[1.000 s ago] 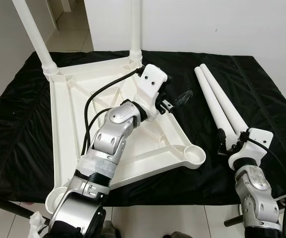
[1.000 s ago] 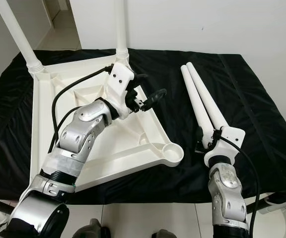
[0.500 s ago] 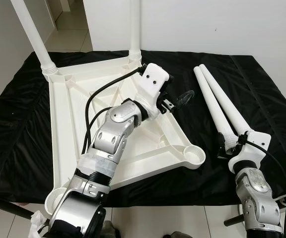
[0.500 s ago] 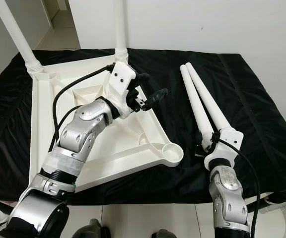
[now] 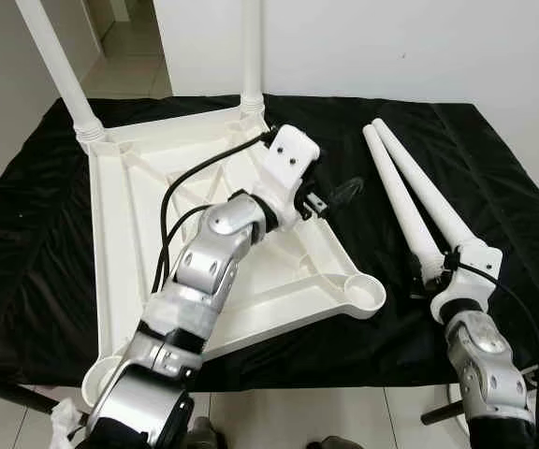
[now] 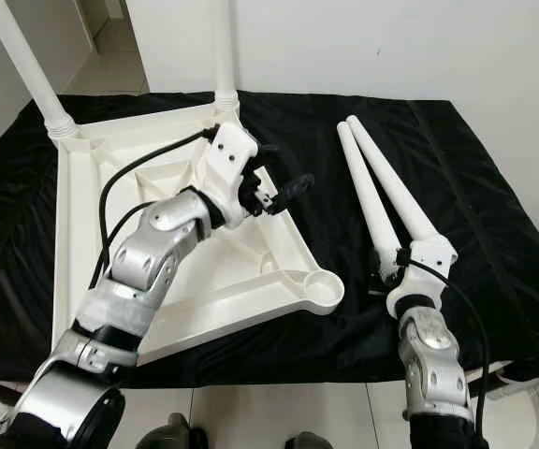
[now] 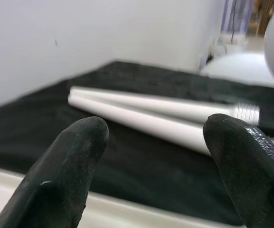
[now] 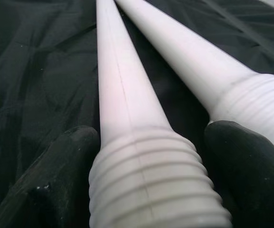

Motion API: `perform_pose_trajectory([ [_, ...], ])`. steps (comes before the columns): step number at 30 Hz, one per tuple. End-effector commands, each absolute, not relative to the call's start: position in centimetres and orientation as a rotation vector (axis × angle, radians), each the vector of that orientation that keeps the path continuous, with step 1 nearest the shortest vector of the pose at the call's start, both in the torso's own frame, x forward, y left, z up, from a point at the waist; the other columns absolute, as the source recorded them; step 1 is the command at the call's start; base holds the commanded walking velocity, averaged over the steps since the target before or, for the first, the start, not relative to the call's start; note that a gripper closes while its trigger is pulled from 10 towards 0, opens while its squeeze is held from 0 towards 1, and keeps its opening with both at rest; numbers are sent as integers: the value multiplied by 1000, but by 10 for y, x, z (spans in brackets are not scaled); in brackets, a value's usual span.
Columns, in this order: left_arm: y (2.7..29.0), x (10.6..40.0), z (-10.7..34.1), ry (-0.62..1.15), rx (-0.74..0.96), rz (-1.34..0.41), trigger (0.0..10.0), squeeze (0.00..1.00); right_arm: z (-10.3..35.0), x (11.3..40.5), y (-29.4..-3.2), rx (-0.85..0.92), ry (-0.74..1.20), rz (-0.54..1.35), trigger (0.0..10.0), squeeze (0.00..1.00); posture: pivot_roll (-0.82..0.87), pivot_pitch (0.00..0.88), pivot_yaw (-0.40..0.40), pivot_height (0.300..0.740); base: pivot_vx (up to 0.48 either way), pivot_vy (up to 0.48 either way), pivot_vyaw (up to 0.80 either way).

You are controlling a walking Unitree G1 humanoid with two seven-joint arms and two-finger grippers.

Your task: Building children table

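My right gripper (image 8: 146,175) is straddling a loose table leg (image 5: 402,206), not clenched; my left gripper (image 5: 340,190) is hovering released over the upturned tabletop (image 5: 129,215).

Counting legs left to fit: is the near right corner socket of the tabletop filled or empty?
Empty: the socket is an open round cup on the upturned tabletop.

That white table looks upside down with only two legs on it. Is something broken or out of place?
Nothing looks damaged. The white plastic tabletop lies upside down on the black cloth, two white legs screwed in upright, two corner sockets empty. Two loose white tapered legs lie beside it; the right gripper's fingers straddle one's threaded end.
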State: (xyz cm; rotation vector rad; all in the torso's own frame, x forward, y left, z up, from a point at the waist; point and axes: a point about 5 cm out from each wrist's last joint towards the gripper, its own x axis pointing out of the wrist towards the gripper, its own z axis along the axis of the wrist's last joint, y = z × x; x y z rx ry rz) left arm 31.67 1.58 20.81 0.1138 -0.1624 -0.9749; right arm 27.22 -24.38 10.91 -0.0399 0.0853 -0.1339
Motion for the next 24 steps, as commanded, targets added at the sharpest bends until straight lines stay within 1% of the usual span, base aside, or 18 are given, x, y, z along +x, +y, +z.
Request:
perform_pose_trajectory([
  [1,12,307,196,-122,161,-1064,10000,0,108,277,-245,-57,88,-117,10000,0,-7,19,13,740,0,0,0],
  [4,10,300,184,-100,174,-1104,10000,0,108,282,-243,-57,88,-97,10000,0,-4,15,7,740,0,0,0],
  [9,10,298,177,-82,174,-1091,10000,0,106,288,-239,-39,97,-63,10000,0,1,9,-2,740,0,0,0],
  [16,10,299,181,-98,179,-1071,10000,0,97,289,-234,-21,138,-21,10000,0,4,4,-8,740,0,0,0],
  [21,8,300,189,-131,181,-1059,10000,0,91,285,-230,-16,164,5,10000,0,-3,0,-17,740,0,0,0],
  [22,8,300,191,-140,174,-1056,10000,0,89,283,-229,-14,170,14,9569,0,-4,0,-18,740,0,0,0],
  [23,7,300,193,-145,169,-1055,10000,0,88,282,-228,-13,172,20,9569,0,-4,0,-18,740,0,0,0],
  [24,7,299,194,-145,166,-1057,10000,0,85,280,-227,4,191,28,1020,0,-8,0,-17,740,0,0,0],
])
